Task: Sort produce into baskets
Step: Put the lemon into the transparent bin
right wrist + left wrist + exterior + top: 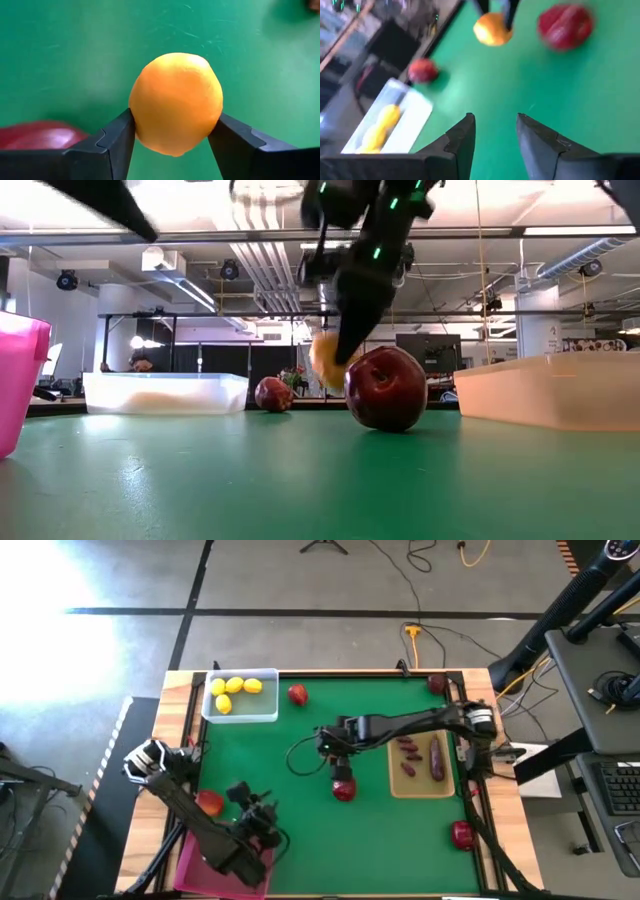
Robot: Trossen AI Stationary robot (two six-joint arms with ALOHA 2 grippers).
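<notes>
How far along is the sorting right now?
Done: lemons in the clear bin, purple pieces on the tan tray. In hand: right gripper holds a lemon. Left: red fruits on the table; the left gripper is moving, part open, by the pink bin.

The green table [300,830] is occupied by a clear bin [240,697], tan tray [420,783], pink bin [195,870] and scattered red fruits [343,788].

Pink bin [215,875] mostly hidden under left arm, cut off in low view.
</notes>
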